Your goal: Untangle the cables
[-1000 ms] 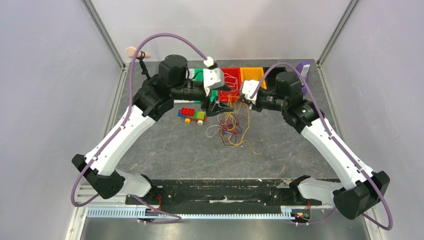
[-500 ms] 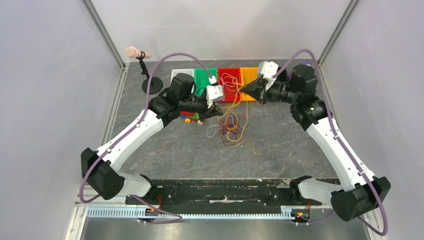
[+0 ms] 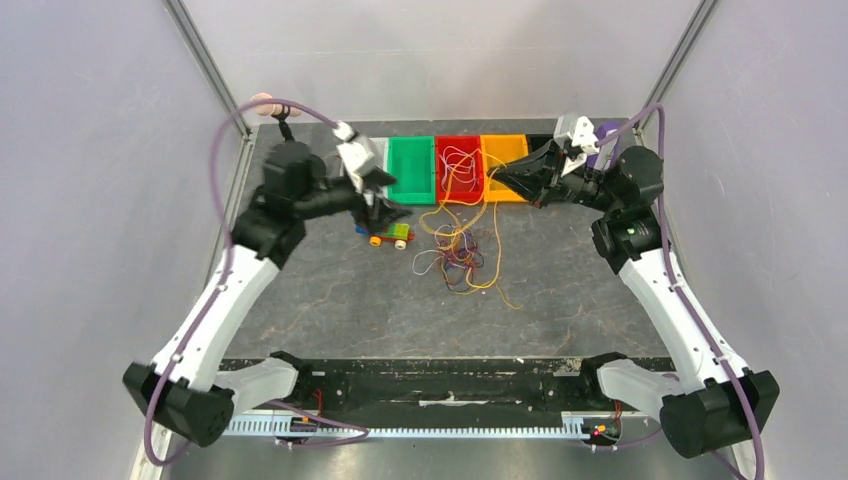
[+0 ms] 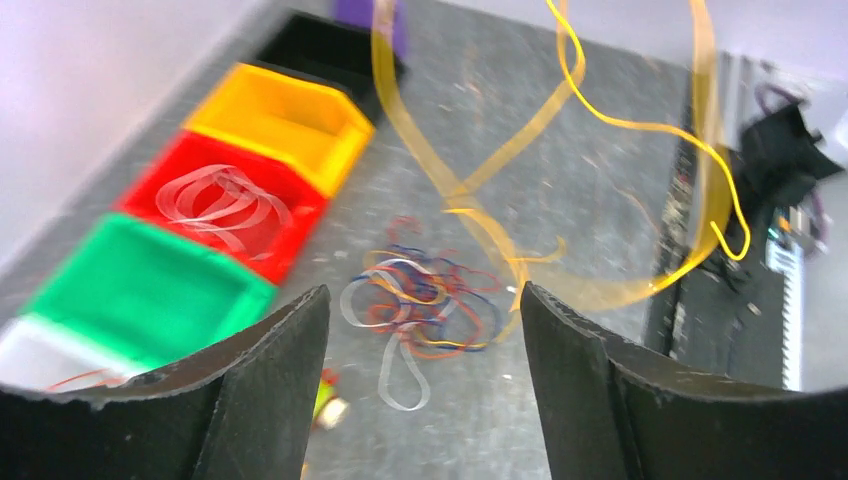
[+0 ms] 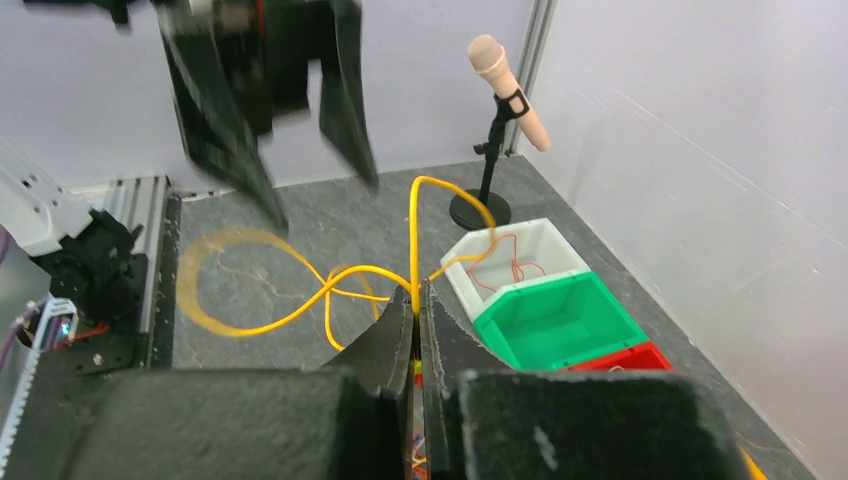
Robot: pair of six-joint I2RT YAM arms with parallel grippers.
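Observation:
A tangle of thin cables (image 3: 460, 252) in red, blue, white and orange lies mid-table; the left wrist view shows the tangle (image 4: 430, 300) below my jaws. My left gripper (image 3: 385, 207) hangs open left of it, above a toy car, with nothing between its fingers (image 4: 422, 292). My right gripper (image 3: 497, 177) is shut on a yellow cable (image 5: 330, 290) in front of the orange bin. That yellow cable (image 3: 440, 215) loops down to the tangle and swings blurred past the left wrist camera (image 4: 600, 120). White cables (image 4: 215, 200) lie in the red bin.
A row of bins stands at the back: white (image 5: 545, 250) holding a thin red wire, green (image 3: 410, 170), red (image 3: 447, 185), orange (image 3: 503, 152), black (image 4: 320, 50). A brick toy car (image 3: 388, 233) sits left of the tangle. A microphone stand (image 5: 500, 80) is at the back left.
My left gripper has opened, let go and swung left and back from the tangle. My right gripper stayed shut and lifted the yellow cable.

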